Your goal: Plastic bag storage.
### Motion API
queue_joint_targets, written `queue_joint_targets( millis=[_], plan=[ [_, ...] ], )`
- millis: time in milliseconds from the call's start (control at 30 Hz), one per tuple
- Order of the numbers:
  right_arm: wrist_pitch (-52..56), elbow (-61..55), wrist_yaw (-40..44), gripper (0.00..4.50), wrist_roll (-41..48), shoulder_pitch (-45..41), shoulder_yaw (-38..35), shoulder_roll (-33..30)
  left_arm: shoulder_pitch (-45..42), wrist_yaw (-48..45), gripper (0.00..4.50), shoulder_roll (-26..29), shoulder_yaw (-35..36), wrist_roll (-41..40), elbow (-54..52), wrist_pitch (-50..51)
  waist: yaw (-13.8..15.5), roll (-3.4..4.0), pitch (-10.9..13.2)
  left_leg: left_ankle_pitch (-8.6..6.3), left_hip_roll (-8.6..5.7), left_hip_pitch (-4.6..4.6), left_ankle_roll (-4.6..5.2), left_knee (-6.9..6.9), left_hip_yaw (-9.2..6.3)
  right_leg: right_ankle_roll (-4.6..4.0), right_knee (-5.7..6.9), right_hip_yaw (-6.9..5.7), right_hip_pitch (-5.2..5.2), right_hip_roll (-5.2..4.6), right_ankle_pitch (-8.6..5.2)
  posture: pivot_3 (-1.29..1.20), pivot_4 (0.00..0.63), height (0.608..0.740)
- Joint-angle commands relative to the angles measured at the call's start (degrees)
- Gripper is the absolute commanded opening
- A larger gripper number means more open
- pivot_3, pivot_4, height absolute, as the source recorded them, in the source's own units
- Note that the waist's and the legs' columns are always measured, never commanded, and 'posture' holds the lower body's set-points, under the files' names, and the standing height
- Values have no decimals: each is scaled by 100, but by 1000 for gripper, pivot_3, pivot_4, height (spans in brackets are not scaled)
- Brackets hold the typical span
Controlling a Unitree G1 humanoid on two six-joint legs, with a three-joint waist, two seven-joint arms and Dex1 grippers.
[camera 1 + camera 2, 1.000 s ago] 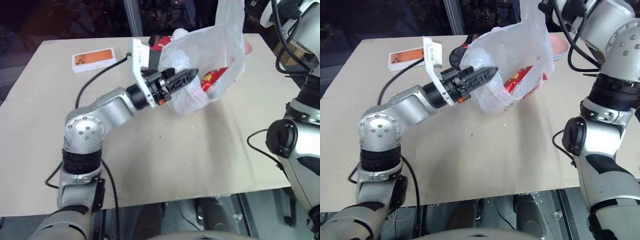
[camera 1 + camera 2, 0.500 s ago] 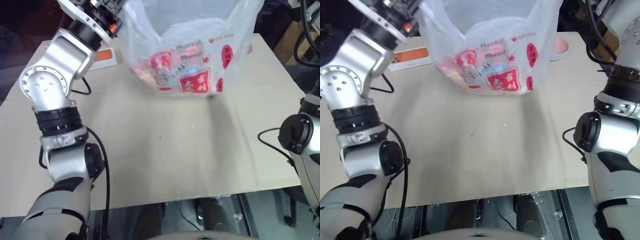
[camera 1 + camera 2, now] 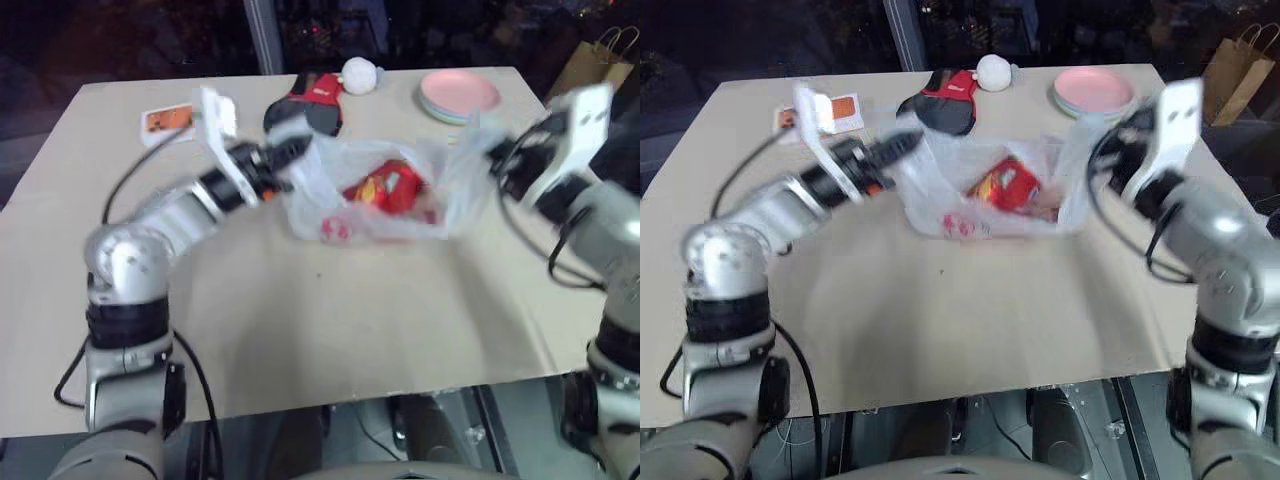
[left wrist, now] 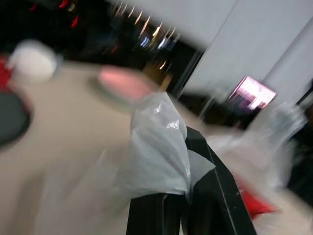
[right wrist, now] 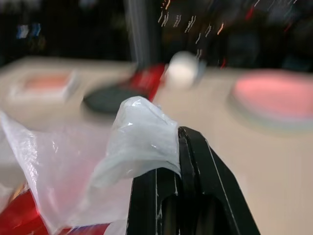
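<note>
Counting largest first, we see one worktop (image 3: 330, 330); one plastic bag (image 3: 370, 200) slumped mid-worktop, stretched between two pincers; one red packet (image 3: 385, 187) inside. Left pincer (image 3: 290, 153) clamped shut on bag's left edge, right pincer (image 3: 497, 160) likewise on right edge. Behind: one pink plate stack (image 3: 458, 95), one white ball (image 3: 357, 73), one orange card (image 3: 167, 121).

Head pair high over the table (image 3: 330, 330); wrist views close, sharing the pink plates (image 5: 274, 95).
</note>
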Motion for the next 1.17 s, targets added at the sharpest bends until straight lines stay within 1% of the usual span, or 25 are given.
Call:
queue_joint_targets(
  millis=[33,100,167,233,267,333,367,433,467,533,567,600,633,667,733,833,1000,1167],
  plan=[
    [-365,-691,39,0,-498,805,499,-158,551,-397,132,79,-212,543,-689,-382,15,-1,0,0,0,5,0,7,0,0,9,1,4,0,0,0,150,740],
    [-531,-881,223,0,-744,1531,808,-337,1082,-727,132,203,-330,848,-888,-575,20,-2,-1,0,0,11,0,13,-1,0,15,1,9,1,-2,0,150,740],
    [-736,-978,435,0,-815,1997,817,-449,1500,-1089,132,278,-267,918,-1020,-749,14,-2,-2,0,1,44,0,8,1,0,12,3,36,3,-4,0,150,740],
    [-892,-1111,608,0,-760,2334,608,-494,1781,-1342,644,324,-66,851,-1132,-843,7,-3,-1,0,1,73,1,1,8,-9,8,9,58,3,-11,0,150,740],
    [-942,-1207,702,0,-722,2495,501,-532,1890,-1445,845,351,38,813,-1205,-881,7,-3,-1,0,2,74,1,2,9,-17,6,12,58,6,-17,0,150,740],
    [-1058,-1425,901,0,-641,2832,288,-601,2160,-1685,1665,440,250,704,-1395,-922,9,-5,-2,0,7,80,1,10,8,0,7,12,66,9,-30,0,150,740],
    [-1140,-1550,1046,279,-587,3028,206,-643,2308,-1760,2250,482,342,692,-1481,-935,9,-6,-3,0,9,85,1,12,7,1,7,10,72,11,-31,0,150,740],
    [-1276,-1737,1265,886,-563,3348,101,-742,2544,-1857,3159,549,466,745,-1601,-973,13,-6,-4,0,11,97,0,13,5,2,6,10,84,12,-32,0,150,740],
    [-1407,-1804,1351,1409,-659,3566,54,-803,2713,-1858,3676,587,542,896,-1608,-1055,13,-7,-4,0,11,102,0,13,5,2,6,10,89,12,-33,0,150,740],
    [-1767,-1887,1547,2351,-911,4059,-45,-908,3119,-1946,4500,624,706,1223,-1579,-1353,15,-8,-5,0,11,103,1,13,7,2,4,11,90,12,-33,0,150,740],
    [-1953,-1901,1664,2951,-993,4284,-108,-940,3323,-2025,4500,648,782,1383,-1559,-1530,14,-8,-5,0,11,103,0,13,8,2,2,11,92,12,-33,0,150,740],
    [-2120,-1912,1815,3329,-1033,4525,-203,-969,3555,-2203,4500,729,870,1476,-1508,-1638,12,-9,-6,0,11,102,0,13,7,2,-1,10,91,12,-33,0,150,740],
    [-2281,-1918,1949,3329,-1078,4725,-289,-1003,3729,-2345,4500,795,948,1525,-1467,-1695,14,-10,-6,0,12,100,0,12,9,2,-5,11,91,12,-33,0,150,740],
    [-2414,-1931,2145,3329,-1024,4960,-445,-1032,3926,-2495,4500,848,1098,1443,-1418,-1667,15,-10,-6,0,13,100,0,12,9,2,-7,10,91,12,-34,0,150,740],
    [-2592,-1938,2437,3329,-856,5377,-835,-997,4235,-2669,4500,879,1352,1545,-1273,-1855,27,-14,-9,0,14,97,0,12,9,3,-14,9,91,12,-33,0,150,740],
    [-2915,-1786,2944,3329,-814,6048,-1484,-997,4403,-2719,4500,882,1682,1739,-973,-2090,53,-17,-13,-1,17,98,0,12,8,3,-22,5,94,11,-34,0,150,740],
    [-3294,-1151,3401,3329,-907,6485,-2174,-997,4120,-2671,4500,955,1814,1824,-657,-2059,118,-47,-33,-1,21,100,-1,12,8,3,-33,-1,102,9,-33,0,150,740],
    [-3615,-517,3656,3329,-1055,6317,-2313,-1092,3473,-2413,4500,904,1792,1735,-317,-1818,142,-55,-38,-2,22,100,-2,12,10,3,-38,-2,102,9,-33,0,150,740]
  ],
)
